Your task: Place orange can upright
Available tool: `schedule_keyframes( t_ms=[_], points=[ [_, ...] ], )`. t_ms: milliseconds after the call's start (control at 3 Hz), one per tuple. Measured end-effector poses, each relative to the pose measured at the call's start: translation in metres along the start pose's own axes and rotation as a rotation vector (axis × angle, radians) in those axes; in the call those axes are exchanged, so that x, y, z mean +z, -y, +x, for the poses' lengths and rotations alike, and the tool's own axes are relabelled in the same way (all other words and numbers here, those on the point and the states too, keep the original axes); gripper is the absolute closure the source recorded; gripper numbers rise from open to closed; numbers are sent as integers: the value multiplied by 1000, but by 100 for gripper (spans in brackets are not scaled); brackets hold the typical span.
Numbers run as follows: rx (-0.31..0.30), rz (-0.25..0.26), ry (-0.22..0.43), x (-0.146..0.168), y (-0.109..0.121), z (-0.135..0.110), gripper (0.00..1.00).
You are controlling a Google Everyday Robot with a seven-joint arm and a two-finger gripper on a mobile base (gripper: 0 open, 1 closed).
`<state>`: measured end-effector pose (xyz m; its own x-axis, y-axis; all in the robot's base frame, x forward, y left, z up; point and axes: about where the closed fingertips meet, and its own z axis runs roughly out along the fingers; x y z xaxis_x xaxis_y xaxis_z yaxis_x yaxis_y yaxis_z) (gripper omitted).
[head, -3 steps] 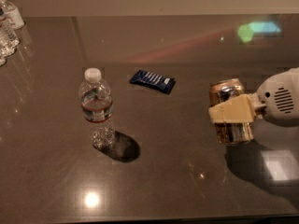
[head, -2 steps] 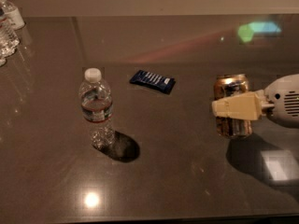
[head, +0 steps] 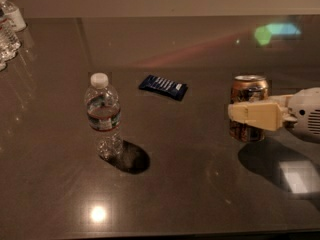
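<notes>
Way out at the left edge, farthest of all from the gripper [head: 240, 115]: a few clear bottles [head: 7, 29], out of play. Closer in but well apart from it, a water bottle [head: 102, 115], white cap up, standing on the dark table [head: 175, 199]. Between that and the gripper, set a little farther back, a dark blue wrapper [head: 163, 87], lying flat. No part in the job for either.

And here, right in the gripper: the orange can [head: 249, 90]. Nearly straight, silver top showing, still leaning a little toward the back. Reaching in from the right edge and, by the look of it, clamped around the can's middle, one cream finger [head: 260, 116] laid across the front and touching, the other hidden behind. Just behind the gripper, the white wrist housing [head: 307, 115], with a broad shadow on the table below it.

So, progress: looks mostly done. Upright? Nearly. Set down? Harder to call. Seems at or just off the tabletop, but cannot tell for sure about contact underneath.

Left to do, at a guess: settle the base fully, let go, draw back toward the right without a nudge. Worth watching, that release. Slim can, slick table, easy to topple with one dragging finger.
</notes>
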<state>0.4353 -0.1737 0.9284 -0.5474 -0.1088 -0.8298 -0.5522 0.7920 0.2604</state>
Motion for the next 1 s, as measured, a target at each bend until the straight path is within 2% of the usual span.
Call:
schedule_keyframes(
  t_ms=[333, 667, 1000],
  points=[
    [-124, 22, 42, 0, 1, 2, 100],
    [-221, 51, 97, -2, 3, 6, 100],
    [-286, 49, 163, -3, 4, 7, 100]
  ],
)
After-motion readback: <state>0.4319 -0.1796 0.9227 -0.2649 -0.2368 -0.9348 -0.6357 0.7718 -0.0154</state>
